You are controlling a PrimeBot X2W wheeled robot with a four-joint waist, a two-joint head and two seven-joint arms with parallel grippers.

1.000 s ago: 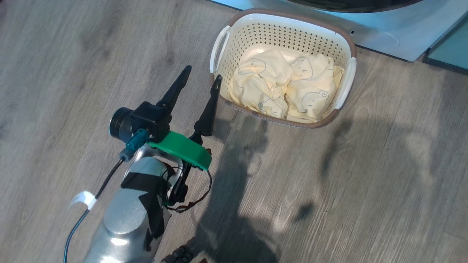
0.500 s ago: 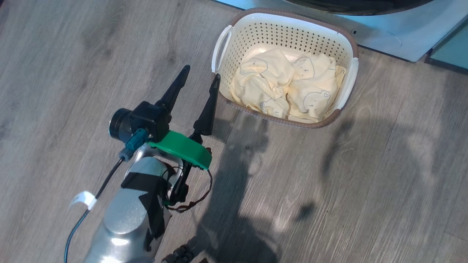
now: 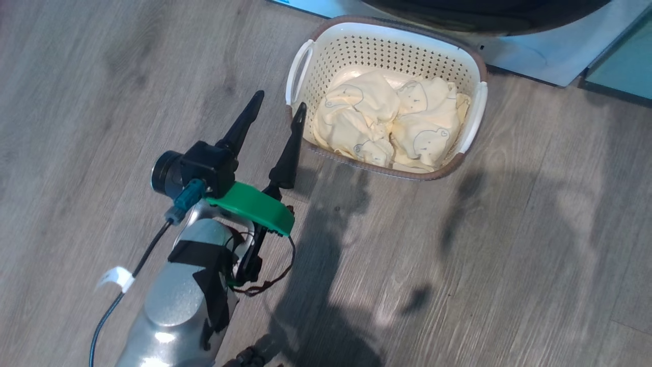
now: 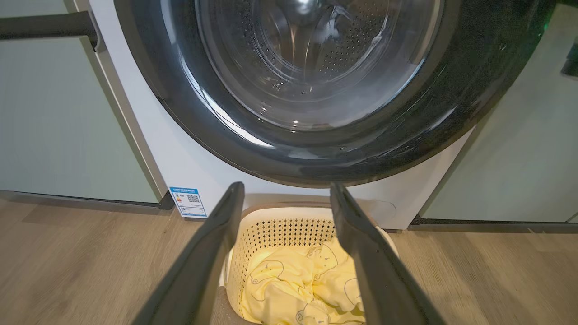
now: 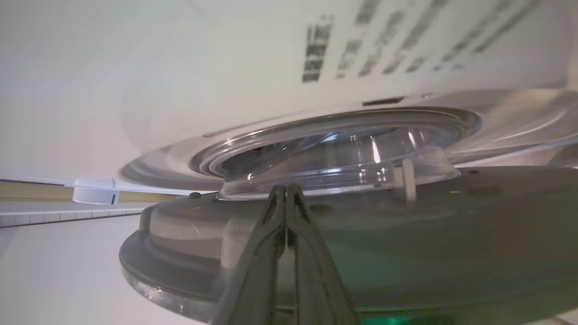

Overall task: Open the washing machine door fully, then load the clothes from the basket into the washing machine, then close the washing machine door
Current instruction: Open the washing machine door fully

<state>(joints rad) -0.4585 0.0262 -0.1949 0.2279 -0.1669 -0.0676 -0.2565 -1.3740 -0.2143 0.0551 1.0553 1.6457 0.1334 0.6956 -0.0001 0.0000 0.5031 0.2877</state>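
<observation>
Left of the basket (image 3: 387, 51), the wood floor (image 3: 102, 102) lies bare. The left fingers (image 3: 293, 135) hang spread and empty, one tip just outside the basket's near-left corner. Inside the basket, pale yellow clothes (image 3: 387, 127) lie crumpled. Behind it stands the washing machine (image 4: 149, 135), with the washing machine door (image 4: 216, 122) slightly ajar. The right fingers (image 5: 284, 216) are clenched on nothing at the door's grey inner face. Right of the basket, open floor runs to a pale green cabinet (image 3: 621, 66).
</observation>
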